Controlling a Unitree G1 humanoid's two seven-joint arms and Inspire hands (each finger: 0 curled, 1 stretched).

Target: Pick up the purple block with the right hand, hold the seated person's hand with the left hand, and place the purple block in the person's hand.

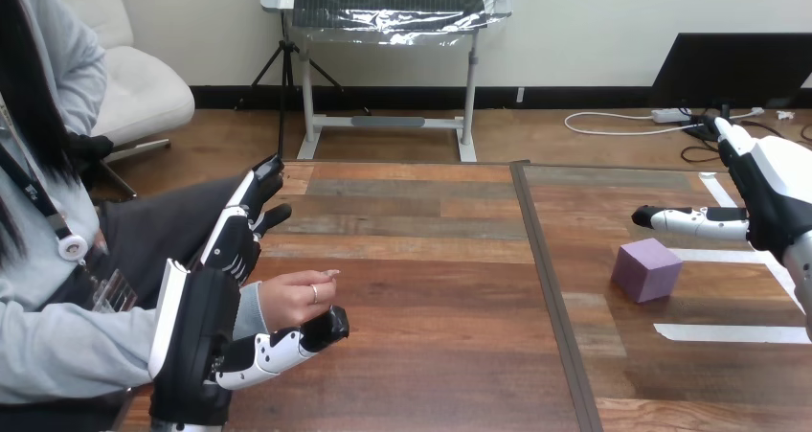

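Note:
The purple block [646, 269] sits on the right half of the wooden table [431, 288]. My right hand [771, 197] hovers just right of and above it, open, its thumb pointing left over the block without touching it. At the lower left my left hand [206, 327] is open, with straight fingers [244, 216] reaching up behind the person's hand [295, 298] and the thumb stretched under it. The person's hand is loosely curled, lies between my thumb and fingers, and holds nothing. I do not see my fingers curled round it.
White tape strips [733, 332] mark the table around the block. A dark seam [548, 288] splits the tabletop into two halves. The person sits at the table's left edge, with a grey-sleeved forearm [86, 346] along the lower left.

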